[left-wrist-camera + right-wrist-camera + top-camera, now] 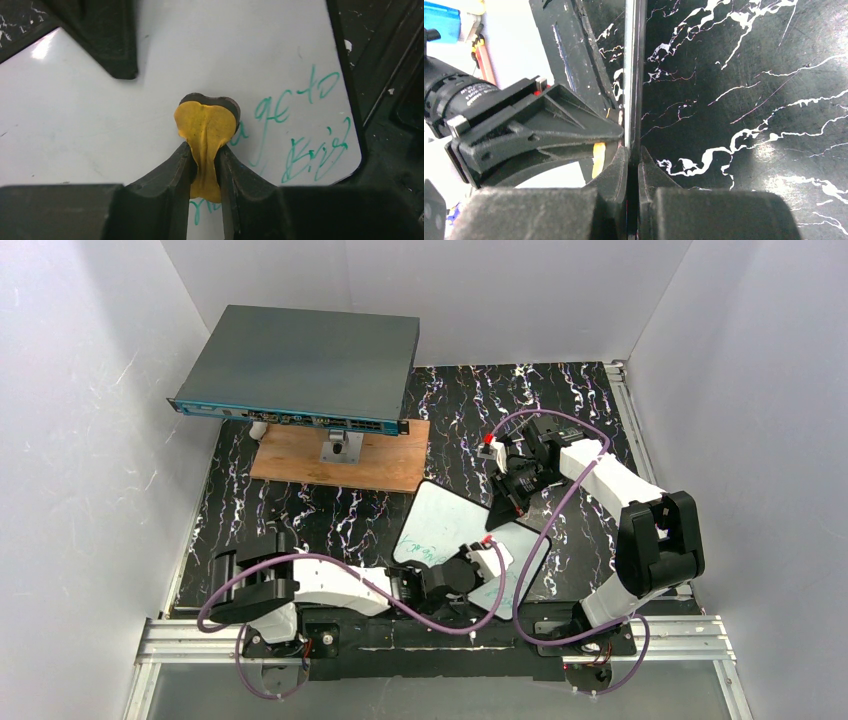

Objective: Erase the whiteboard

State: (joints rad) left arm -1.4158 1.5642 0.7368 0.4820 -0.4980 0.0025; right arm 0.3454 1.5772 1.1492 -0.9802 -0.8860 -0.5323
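While the overhead view is taken, the whiteboard lies turned like a diamond on the table, between the two arms at the near middle. It is a flat white rectangle with rounded corners and a thin black rim. The table top is glossy black with white marble veins. A large flat grey box with a blue front edge sits at far left, over a brown wooden plank. Plain white walls enclose three sides. The left arm lies low and stretched to the right, left gripper over the board's near half. The right arm is folded back on itself, right gripper at the board's far right edge.

Left wrist view — the black fingers of the left gripper are pinched together on a yellow cloth, soft and creased, bulging into a rounded lobe above the tips. The lobe lies against the smooth white whiteboard. Green handwriting runs just right of the cloth, toward the board's rounded corner.

Right wrist view — the right gripper is closed on the whiteboard's thin edge, seen end-on as a narrow pale strip running straight up from the tips. Veined black table fills the right half.
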